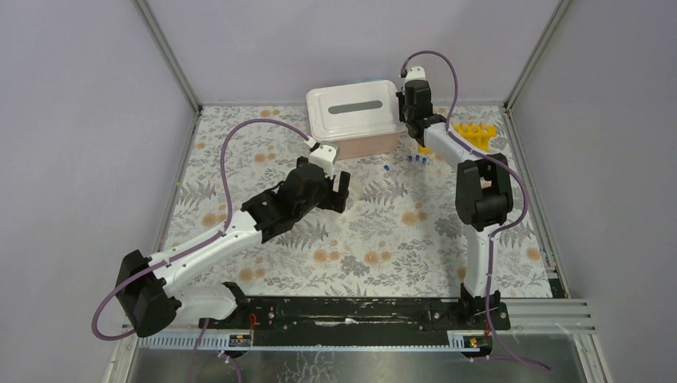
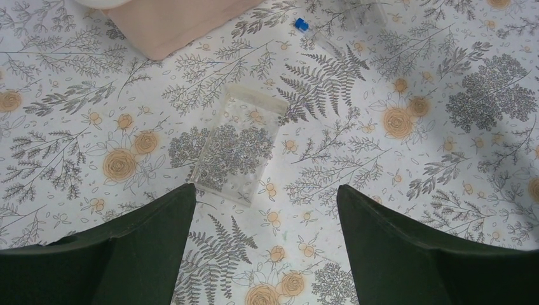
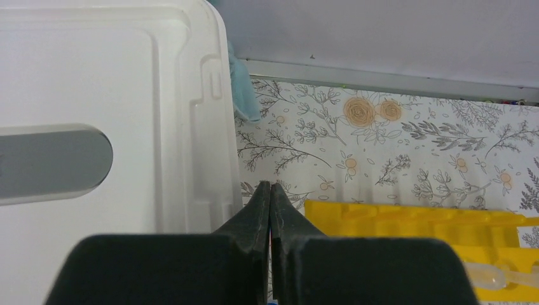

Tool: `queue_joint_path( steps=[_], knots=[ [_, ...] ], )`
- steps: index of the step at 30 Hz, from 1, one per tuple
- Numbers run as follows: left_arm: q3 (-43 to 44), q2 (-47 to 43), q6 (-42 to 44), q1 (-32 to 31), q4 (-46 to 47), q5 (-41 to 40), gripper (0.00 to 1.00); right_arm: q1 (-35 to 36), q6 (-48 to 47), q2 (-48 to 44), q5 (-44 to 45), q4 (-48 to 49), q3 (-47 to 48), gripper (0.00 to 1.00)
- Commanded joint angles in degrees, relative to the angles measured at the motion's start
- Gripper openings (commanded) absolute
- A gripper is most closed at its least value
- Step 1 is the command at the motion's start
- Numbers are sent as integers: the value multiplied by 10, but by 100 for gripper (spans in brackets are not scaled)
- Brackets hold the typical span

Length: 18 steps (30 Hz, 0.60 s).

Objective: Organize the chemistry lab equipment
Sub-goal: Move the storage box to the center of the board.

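Left gripper [image 2: 266, 190]: spread wide, holding nothing; it hangs over the floral table cover [image 2: 445, 159], and a clear rectangular box [image 2: 238, 146] lies flat just beyond its fingertips.
Right gripper [image 3: 271, 190]: fingers pressed together with nothing visible between them, at the right edge of the white lid [image 3: 127, 76].
Yellow test-tube rack [image 1: 475, 134]: at the far right of the table, just right of the bin; a clear pipette [image 3: 502, 274] lies on it.
Blue-capped tubes [image 1: 415, 159]: a small group on the cover in front of the bin's right corner, with one more tube [image 2: 300, 24] apart to their left.
Bin [image 1: 367, 145]: pinkish, lidded, at the far edge near the middle.
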Motion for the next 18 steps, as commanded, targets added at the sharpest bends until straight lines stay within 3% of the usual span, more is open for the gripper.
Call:
queue_joint_path(
  steps=[1, 18],
  knots=[
    [-7, -1, 10, -3, 35, -22, 89, 4, 18, 18, -59, -17, 26, 0],
    [-16, 14, -13, -4, 51, -36, 90, 41, 76, 54, -146, -34, 45, 0]
  ],
)
